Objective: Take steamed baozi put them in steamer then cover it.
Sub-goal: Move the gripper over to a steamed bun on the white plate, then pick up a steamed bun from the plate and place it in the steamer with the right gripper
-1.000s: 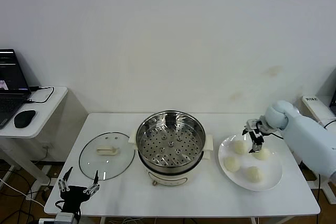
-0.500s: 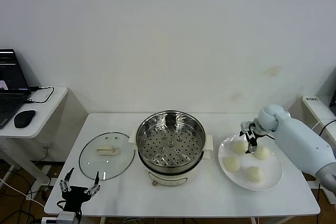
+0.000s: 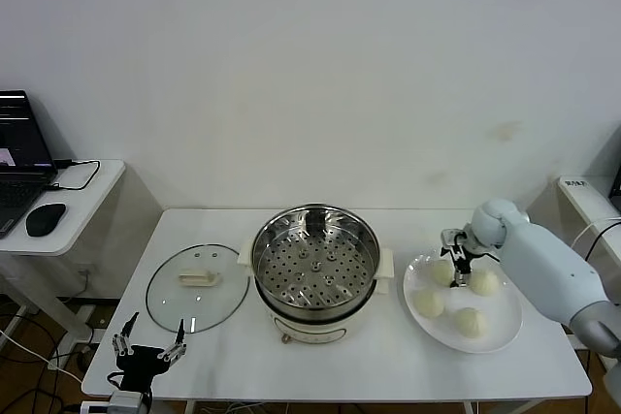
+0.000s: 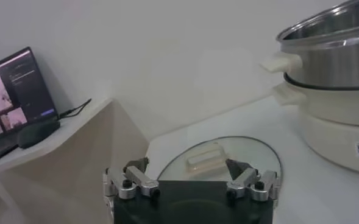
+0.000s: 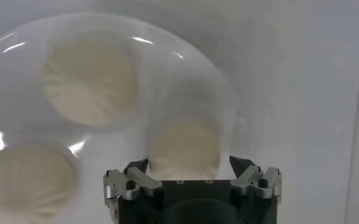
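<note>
You have loaded nothing: all four baozi [image 3: 444,272] remain on the plate [image 3: 505,334] near the bench's right edge. The right tool [image 3: 454,255] hovers spread over one; steamer [image 3: 314,267] empty, lid [image 3: 198,286] off.

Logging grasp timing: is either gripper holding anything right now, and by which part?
Nothing is held. The right gripper stands open around a baozi on the plate; the left gripper is open, parked.
</note>
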